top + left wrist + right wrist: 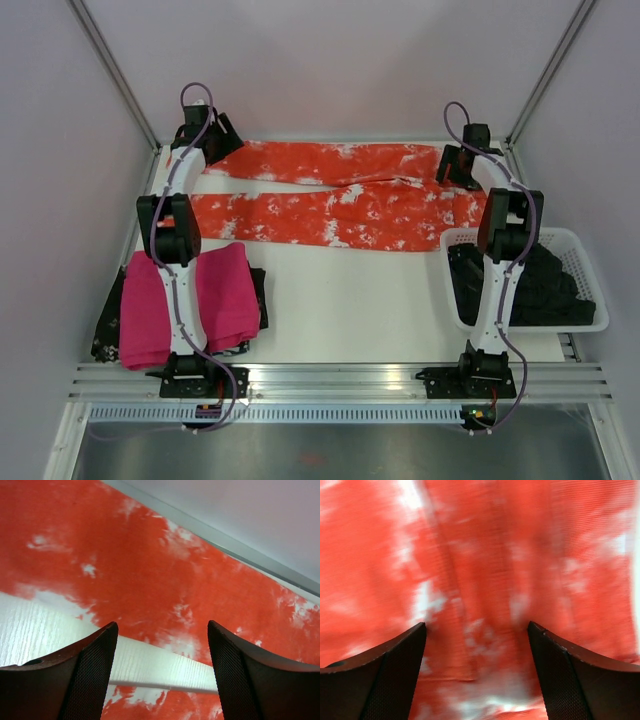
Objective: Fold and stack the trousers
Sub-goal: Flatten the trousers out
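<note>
White tabletop (340, 310) fills the overhead view, walled in by pale panels, with a white basket (590, 322) at the right arm's side holding a dark garment (540, 285). From the far corner of that basket the trousers (340, 205) run flat along the back edge, waist nearest the basket and both legs stretching away from it in a narrow V. Well apart from the basket, on the opposite side, I see a folded magenta cloth (225, 290). My left pincer (205, 135) hangs over the leg ends farthest from the basket; my right pincer (460, 160) sits over the waist, just beyond the basket's far rim.

Through the left wrist camera, the left pincer (161, 625) stands with its jaws apart and nothing between them. Below it lies the far leg of the trousers (150, 570), and a strip of bare tabletop (40, 625) shows between the two legs.

Through the right wrist camera, the right pincer (476, 625) is likewise spread wide and empty, looking straight down on the trousers (480, 555), where a seam runs through the blotched cloth.

I judge the fabric light, thin and limp, so it will sag and drag. I would pinch the outer hem at one end and the waistband edge at the other, both layers together.
</note>
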You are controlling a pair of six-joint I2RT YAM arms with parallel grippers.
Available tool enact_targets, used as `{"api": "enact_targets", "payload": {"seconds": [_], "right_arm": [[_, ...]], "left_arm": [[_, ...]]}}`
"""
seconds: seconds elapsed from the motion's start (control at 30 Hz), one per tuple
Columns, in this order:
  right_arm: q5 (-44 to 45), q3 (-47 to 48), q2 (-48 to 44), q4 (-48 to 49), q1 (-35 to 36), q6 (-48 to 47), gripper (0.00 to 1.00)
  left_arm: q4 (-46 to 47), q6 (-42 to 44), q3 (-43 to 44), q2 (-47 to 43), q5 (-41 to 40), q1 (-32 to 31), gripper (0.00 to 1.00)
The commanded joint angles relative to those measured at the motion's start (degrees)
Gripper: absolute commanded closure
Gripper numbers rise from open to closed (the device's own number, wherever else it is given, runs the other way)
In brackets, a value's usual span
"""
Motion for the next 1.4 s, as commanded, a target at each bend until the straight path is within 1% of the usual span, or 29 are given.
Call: {"api": "enact_targets", "payload": {"seconds": [0.0, 0.07, 0.17, 0.2, 0.23, 0.3, 0.33, 0.5, 0.57, 0.67, 0.77, 0.83, 0.9, 1.0, 1.13, 1.17, 1.37], "right_arm": [[6.24, -2.02, 0.09, -4.47, -6.53, -2.16, 0.11], [6.32, -0.44, 0.97, -3.94, -7.68, -3.83, 0.1], [4.49, 5.7, 4.04, -3.42, -7.77, -5.51, 0.09], [2.39, 10.07, 5.18, -3.5, -7.68, -5.42, 0.08], [1.24, 12.29, 7.63, -3.76, -7.68, -5.07, 0.07], [-0.61, 18.17, 10.02, -3.86, -7.68, -3.76, 0.06], [-2.18, 19.33, 11.94, -3.16, -7.68, -3.4, 0.06], [-4.83, 23.38, 15.38, -1.92, -7.59, -1.21, 0.04], [-5.97, 23.04, 15.22, -2.19, -7.42, -0.68, 0.04], [-11.05, 21.99, 12.32, -0.35, -7.24, 1.6, 0.04], [-16.5, 19.45, 7.4, 4.66, -7.24, 4.67, 0.04], [-17.84, 18.21, 4.06, 8.53, -7.24, 6.17, 0.04], [-15.84, 17.85, 2.48, 10.03, -7.24, 8.2, 0.02], [-13.28, 18.47, 2.56, 9.94, -7.42, 9.69, 0.02], [-16.07, 17.77, 2.03, 10.99, -7.24, 13.56, 0.02], [-16.61, 16.63, 1.33, 12.13, -7.24, 14.69, 0.02], [-14.95, 12.23, -2.54, 12.85, -7.24, 14.8, 0.02]], "left_arm": [[-0.8, -3.24, -0.26, -1.81, -1.97, 0.06, 0.22], [-2.64, -4.48, -0.26, -1.54, -3.63, -0.02, 0.22], [-6.32, -5.44, -0.26, -1.28, -6.8, -0.02, 0.22], [-7.3, -5.62, -0.34, -1.28, -8.64, -0.02, 0.21], [-8.09, -5.54, -0.43, -1.28, -10.05, 0.06, 0.21], [-9.5, -5.45, -0.61, -1.45, -10.67, 0.24, 0.21], [-9.68, -5.62, -0.7, -1.45, -10.5, 0.5, 0.21], [-9.42, -10.36, 0.01, -0.22, -11.38, 2.52, 0.21], [-9.51, -12.9, 0.36, 0.56, -12.6, 3.14, 0.2], [-9.69, -16.68, 0.62, 1.53, -13.93, 4.72, 0.21], [-7.32, -20.63, 0.71, 3.03, -12.0, 6.83, 0.21], [-5.74, -22.67, 1.06, 4.17, -10.77, 8.5, 0.21], [-4.33, -24.78, 2.11, 4.96, -10.76, 9.2, 0.21], [-3.71, -27.33, 3.78, 6.72, -12.96, 9.2, 0.22], [-0.11, -31.2, 4.31, 9.18, -13.23, 9.38, 0.24], [1.29, -32.07, 4.92, 10.31, -13.14, 9.47, 0.26], [3.32, -34.71, 6.33, 13.22, -14.36, 9.47, 0.32]]}}
